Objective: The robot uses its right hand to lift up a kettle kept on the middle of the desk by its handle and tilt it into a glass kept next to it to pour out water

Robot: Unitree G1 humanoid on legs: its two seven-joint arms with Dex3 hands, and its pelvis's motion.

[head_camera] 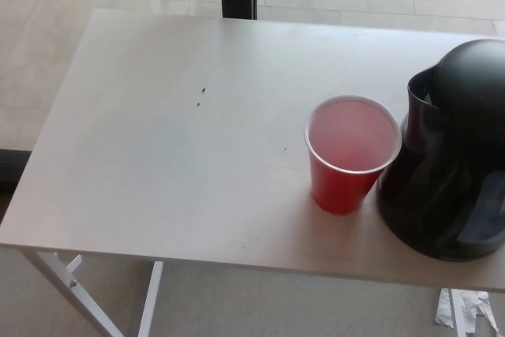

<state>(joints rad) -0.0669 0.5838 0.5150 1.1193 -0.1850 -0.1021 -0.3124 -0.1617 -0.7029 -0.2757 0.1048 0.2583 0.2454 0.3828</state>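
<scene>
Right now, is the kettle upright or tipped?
Upright. The kettle sits flat on the desk beside the red cup, spout level; no hand in view.

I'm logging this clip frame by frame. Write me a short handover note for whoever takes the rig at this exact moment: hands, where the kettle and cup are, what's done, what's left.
Hands: neither the left nor the right hand shows in the head view.
Kettle: black, upright on the white desk at the right side, partly cut off by the picture edge. Its spout faces the cup.
Cup: red plastic, upright, just left of the kettle, very close or touching; cannot tell which.
Done: nothing visible; kettle not gripped or lifted.
Left: bring the right hand to the handle, lift, tilt over the cup, pour.
</scene>
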